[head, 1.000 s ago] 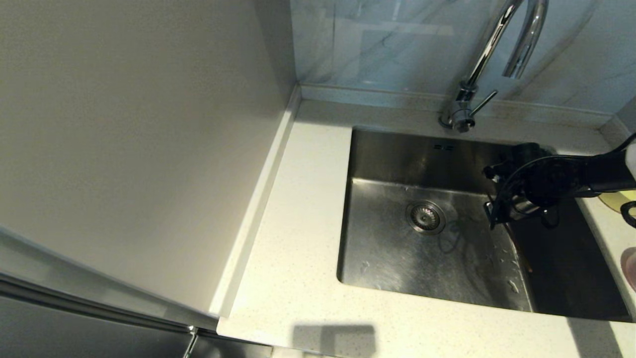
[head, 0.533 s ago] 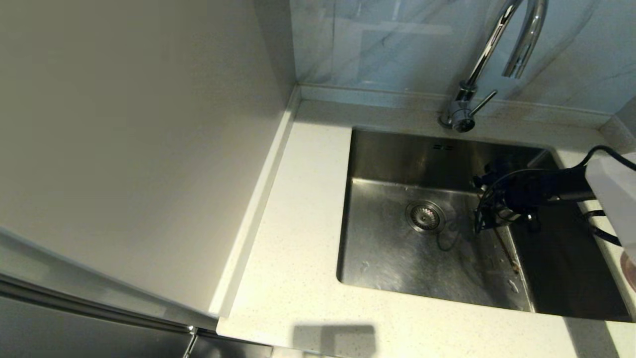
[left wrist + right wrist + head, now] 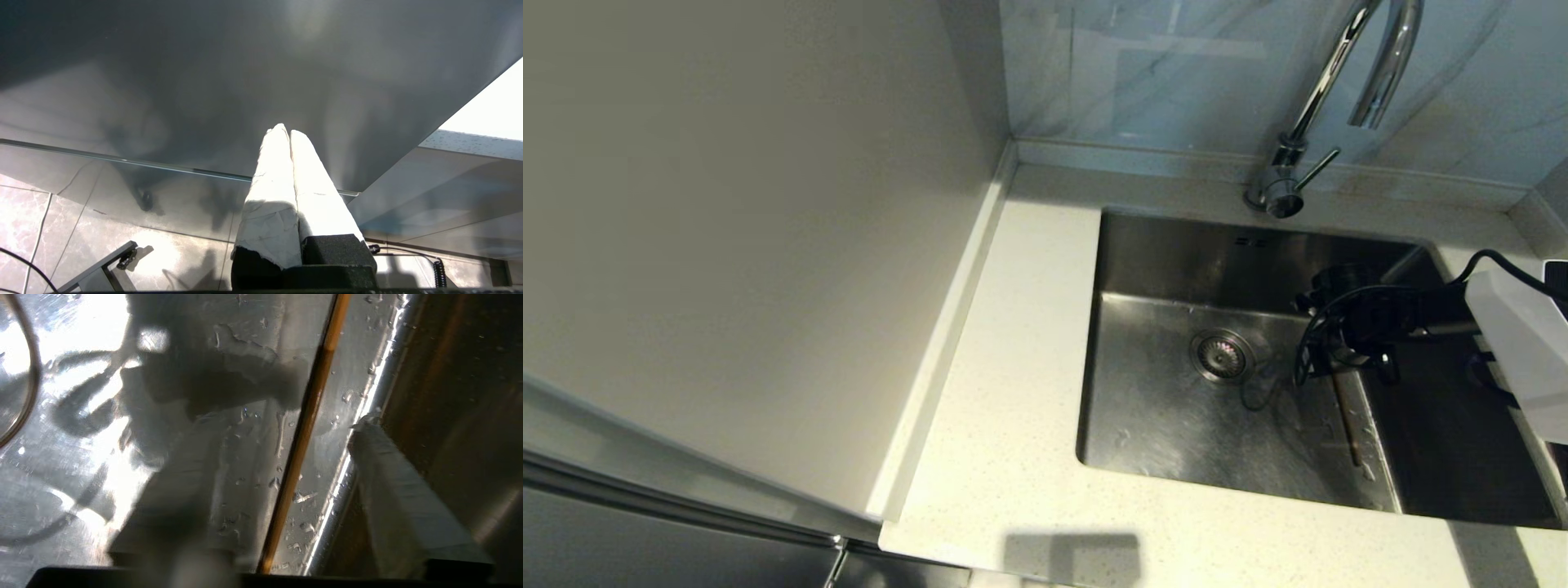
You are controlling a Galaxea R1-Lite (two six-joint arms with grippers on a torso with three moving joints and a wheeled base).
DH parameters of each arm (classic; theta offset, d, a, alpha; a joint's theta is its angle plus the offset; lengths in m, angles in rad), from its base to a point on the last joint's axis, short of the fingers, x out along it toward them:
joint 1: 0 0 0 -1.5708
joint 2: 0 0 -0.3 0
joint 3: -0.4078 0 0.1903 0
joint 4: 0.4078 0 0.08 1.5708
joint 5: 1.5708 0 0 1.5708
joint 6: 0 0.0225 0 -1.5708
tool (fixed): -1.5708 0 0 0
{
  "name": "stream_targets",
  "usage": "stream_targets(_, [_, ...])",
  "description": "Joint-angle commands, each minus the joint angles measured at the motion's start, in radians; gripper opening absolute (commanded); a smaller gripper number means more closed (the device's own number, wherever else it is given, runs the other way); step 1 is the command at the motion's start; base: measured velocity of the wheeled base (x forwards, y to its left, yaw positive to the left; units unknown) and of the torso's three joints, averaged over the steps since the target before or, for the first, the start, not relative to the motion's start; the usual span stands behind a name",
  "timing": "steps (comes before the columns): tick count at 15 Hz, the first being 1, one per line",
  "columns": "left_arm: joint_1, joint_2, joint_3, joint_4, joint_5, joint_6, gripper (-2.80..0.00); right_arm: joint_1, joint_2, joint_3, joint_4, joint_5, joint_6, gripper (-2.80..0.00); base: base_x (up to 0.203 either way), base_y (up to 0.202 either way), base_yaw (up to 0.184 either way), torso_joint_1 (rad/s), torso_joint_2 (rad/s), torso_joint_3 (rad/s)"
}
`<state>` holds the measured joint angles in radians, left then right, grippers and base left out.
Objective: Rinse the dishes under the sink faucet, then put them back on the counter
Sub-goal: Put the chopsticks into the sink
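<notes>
My right gripper [image 3: 1333, 369] is low inside the sink [image 3: 1160, 425], near its right part, and it is open. One brown chopstick [image 3: 1346, 420] lies on the wet sink floor, running out from under the gripper toward the front. In the right wrist view the chopstick [image 3: 304, 428] passes between the two spread fingers [image 3: 392, 486] of the right gripper [image 3: 286, 424], touching neither. The faucet [image 3: 1372, 73] stands behind the sink with no water running. Both bowls and the second chopstick are out of view. My left gripper [image 3: 286, 131] is parked below the counter, shut and empty.
The strainer drain [image 3: 1222, 356] sits left of the right gripper. The counter [image 3: 1013, 367] wraps the sink's left and front. A beige wall panel [image 3: 727, 245] fills the left. The white right forearm [image 3: 1515, 343] covers the counter's right edge. Water drops dot the sink floor.
The right arm has swung left and sunk lower into the sink. The chopstick has turned to point more toward the front. The bowls at the right edge are now behind the forearm.
</notes>
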<state>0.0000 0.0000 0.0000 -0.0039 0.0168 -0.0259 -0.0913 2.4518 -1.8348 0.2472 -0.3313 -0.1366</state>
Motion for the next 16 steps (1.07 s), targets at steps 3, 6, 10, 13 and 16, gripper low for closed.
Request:
stream_targets(3, [0.000, -0.003, 0.000, -0.001, 0.000, 0.000, -2.80, -0.002, -0.132, 0.032, 0.008, 0.008, 0.000, 0.00, 0.000, 0.000, 0.000, 0.000, 0.00, 0.000])
stream_targets(6, [0.000, -0.003, 0.000, -0.001, 0.000, 0.000, -2.80, -0.001, -0.352, 0.104, 0.058, 0.034, -0.001, 0.00, 0.000, 0.000, 0.000, 0.000, 0.00, 0.000])
stream_targets(10, [0.000, -0.003, 0.000, -0.001, 0.000, 0.000, -2.80, -0.011, -0.691, 0.173, 0.380, 0.098, -0.006, -2.80, 0.000, 0.000, 0.000, 0.000, 0.00, 0.000])
stream_targets(13, [0.000, -0.003, 0.000, -0.001, 0.000, 0.000, -2.80, -0.075, -0.825, 0.219, 0.475, 0.125, -0.028, -2.80, 0.000, 0.000, 0.000, 0.000, 0.00, 0.000])
stream_targets(16, [0.000, -0.003, 0.000, -0.001, 0.000, 0.000, -2.80, -0.158, -0.896, 0.239, 0.593, 0.131, -0.081, -2.80, 0.000, 0.000, 0.000, 0.000, 0.00, 0.000])
